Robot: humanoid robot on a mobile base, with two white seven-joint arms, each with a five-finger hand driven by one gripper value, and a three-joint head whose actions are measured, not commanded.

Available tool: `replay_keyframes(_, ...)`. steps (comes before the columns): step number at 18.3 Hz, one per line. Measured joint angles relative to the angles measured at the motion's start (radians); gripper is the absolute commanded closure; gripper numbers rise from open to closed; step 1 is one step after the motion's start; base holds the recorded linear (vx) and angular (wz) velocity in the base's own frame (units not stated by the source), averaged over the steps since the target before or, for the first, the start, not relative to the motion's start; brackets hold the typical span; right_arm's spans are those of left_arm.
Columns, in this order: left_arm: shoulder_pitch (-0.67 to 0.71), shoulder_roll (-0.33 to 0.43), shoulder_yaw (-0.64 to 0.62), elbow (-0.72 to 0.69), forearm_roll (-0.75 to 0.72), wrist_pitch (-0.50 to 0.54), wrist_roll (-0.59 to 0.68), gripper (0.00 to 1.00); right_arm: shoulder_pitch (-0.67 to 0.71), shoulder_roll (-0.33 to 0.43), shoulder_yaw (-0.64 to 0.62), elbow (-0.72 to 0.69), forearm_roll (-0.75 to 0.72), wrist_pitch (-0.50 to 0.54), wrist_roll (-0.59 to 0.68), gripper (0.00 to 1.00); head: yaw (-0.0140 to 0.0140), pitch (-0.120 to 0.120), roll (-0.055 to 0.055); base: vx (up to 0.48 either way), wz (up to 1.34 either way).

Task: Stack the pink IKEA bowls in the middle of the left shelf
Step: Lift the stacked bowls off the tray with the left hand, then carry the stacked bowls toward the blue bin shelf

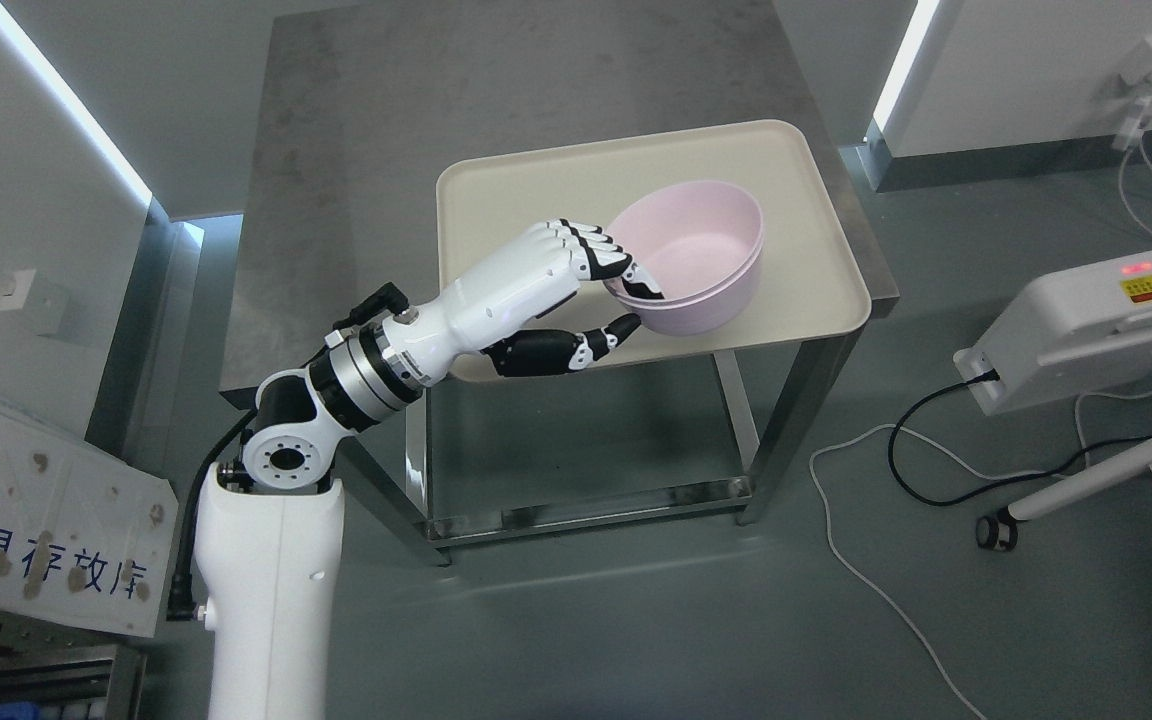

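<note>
Two pink bowls (696, 255), nested one inside the other, sit on a cream tray (536, 190) on a steel table. My left hand (626, 300) reaches in from the lower left and grips the near-left rim of the bowls: the fingers (601, 255) hook over the rim into the bowl and the thumb (601, 340) presses the outer wall from below. The bowls appear slightly tilted toward the hand. My right arm is out of the picture.
The steel table (356, 150) stretches left and back of the tray, which overhangs its right front edge. A white machine (1106, 330) with cables on the floor stands at right. A white sign panel (36, 530) leans at lower left.
</note>
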Motion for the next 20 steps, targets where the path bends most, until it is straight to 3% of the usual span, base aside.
replay_keyframes(9, 0.036, 0.000, 0.049, -0.020, 0.019, -0.020, 0.001, 0.98, 0.000, 0.000, 0.000, 0.000, 0.000, 0.000, -0.005, 0.00, 0.0000, 0.000, 0.000, -0.246, -0.22)
replay_keyframes(20, 0.057, 0.000, 0.093, -0.038, 0.035, -0.023, 0.009, 0.98, 0.000, 0.000, 0.000, 0.000, 0.000, 0.000, -0.009, 0.00, 0.0000, 0.000, 0.000, -0.407, 0.10)
